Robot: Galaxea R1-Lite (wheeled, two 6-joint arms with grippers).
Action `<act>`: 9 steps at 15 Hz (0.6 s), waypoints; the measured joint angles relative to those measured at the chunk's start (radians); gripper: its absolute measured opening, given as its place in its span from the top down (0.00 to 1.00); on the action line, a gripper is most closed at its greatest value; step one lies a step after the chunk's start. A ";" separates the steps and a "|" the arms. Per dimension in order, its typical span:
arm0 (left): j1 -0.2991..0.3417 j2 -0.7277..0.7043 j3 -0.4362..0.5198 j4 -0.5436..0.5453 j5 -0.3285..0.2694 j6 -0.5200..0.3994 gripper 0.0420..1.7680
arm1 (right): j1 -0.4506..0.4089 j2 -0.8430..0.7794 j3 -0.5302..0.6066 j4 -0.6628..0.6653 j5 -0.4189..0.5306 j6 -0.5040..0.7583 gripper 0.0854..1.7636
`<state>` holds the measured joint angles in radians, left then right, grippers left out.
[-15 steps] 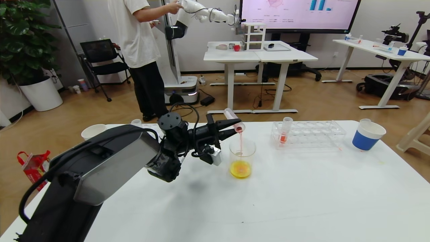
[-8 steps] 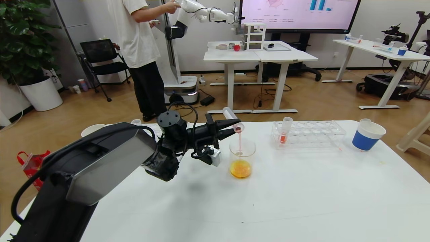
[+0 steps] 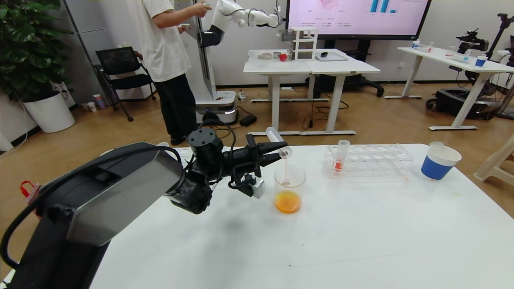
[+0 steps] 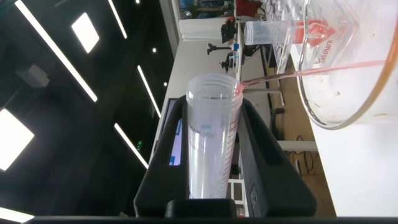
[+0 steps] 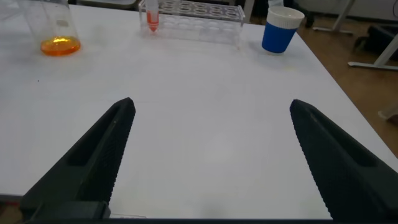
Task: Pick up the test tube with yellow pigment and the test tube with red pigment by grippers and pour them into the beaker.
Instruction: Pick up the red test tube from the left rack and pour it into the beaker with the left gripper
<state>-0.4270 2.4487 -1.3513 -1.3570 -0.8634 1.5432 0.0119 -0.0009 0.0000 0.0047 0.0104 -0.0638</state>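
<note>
My left gripper is shut on the test tube with red pigment, tilted mouth-down over the beaker. A thin pink stream runs from the tube's mouth into the beaker, which holds orange liquid at the bottom. In the left wrist view the tube looks nearly drained between the fingers, beside the beaker's rim. A second red tube stands in the clear rack. The test tube with yellow pigment is out of view. My right gripper is open and empty above bare table.
A blue-and-white paper cup stands at the table's right, beyond the rack. The right wrist view shows the beaker, rack and cup far off. A person and another robot stand behind the table.
The red liquid has drained from the held tube and the stream has thinned. The beaker's liquid has turned from yellow to orange. The left arm has shifted slightly.
</note>
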 joint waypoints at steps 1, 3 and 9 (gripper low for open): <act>-0.001 0.000 0.000 0.000 0.000 -0.008 0.74 | 0.000 0.000 0.000 0.000 0.000 0.000 0.02; -0.006 -0.001 0.001 -0.001 0.000 -0.057 0.74 | 0.000 0.000 0.000 0.000 0.000 0.000 0.02; 0.000 -0.089 0.042 -0.017 0.119 -0.366 0.74 | 0.000 0.000 0.000 0.000 0.000 0.000 0.02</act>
<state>-0.4266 2.3596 -1.3089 -1.3743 -0.7447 1.1772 0.0119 -0.0009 0.0000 0.0047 0.0104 -0.0634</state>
